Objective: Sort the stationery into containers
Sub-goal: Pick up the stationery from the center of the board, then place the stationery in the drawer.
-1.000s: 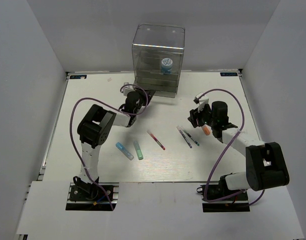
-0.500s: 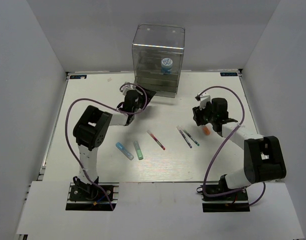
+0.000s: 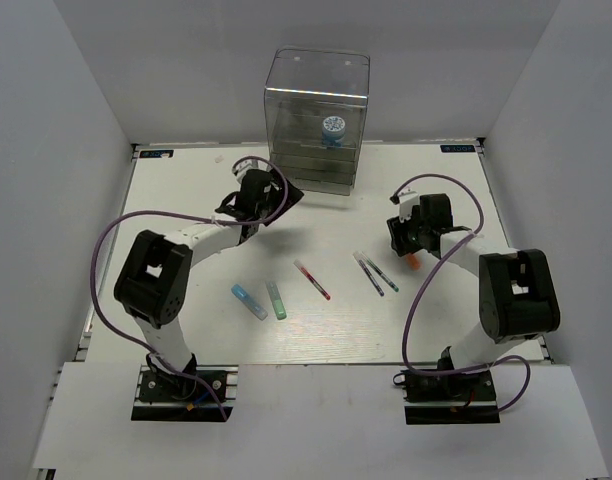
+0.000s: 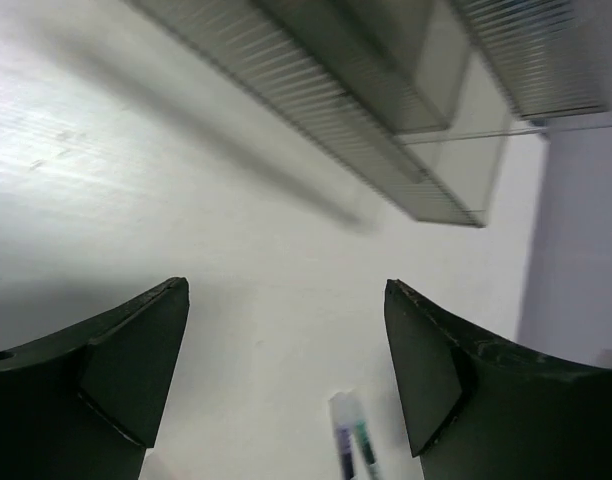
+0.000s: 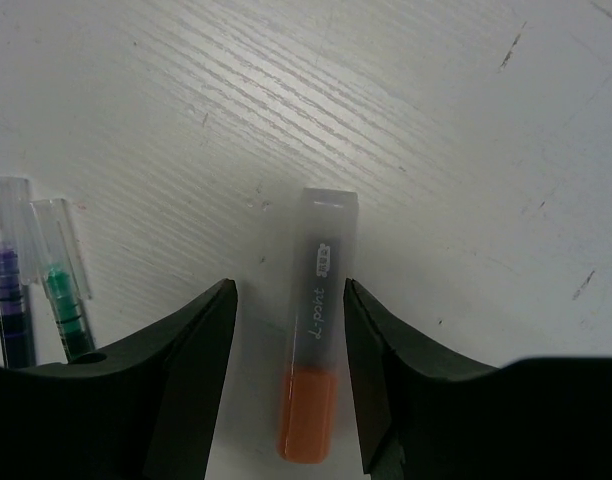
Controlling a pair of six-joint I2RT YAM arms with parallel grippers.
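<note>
Both end effectors (image 4: 286, 310) (image 5: 289, 300) spread apart

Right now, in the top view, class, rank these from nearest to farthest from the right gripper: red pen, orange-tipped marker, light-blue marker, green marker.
1. Orange-tipped marker: at the right gripper, between its fingers.
2. Red pen: mid-table, to its left.
3. Green marker: further left.
4. Light-blue marker: just beyond the green one.

Left gripper (image 4: 286, 300): dark fingers spread, nothing between. Clear plastic box (image 4: 386, 110): ribbed, upper frame. Two thin pens (image 4: 351, 447): on white table (image 4: 136, 200), bottom edge.
</note>
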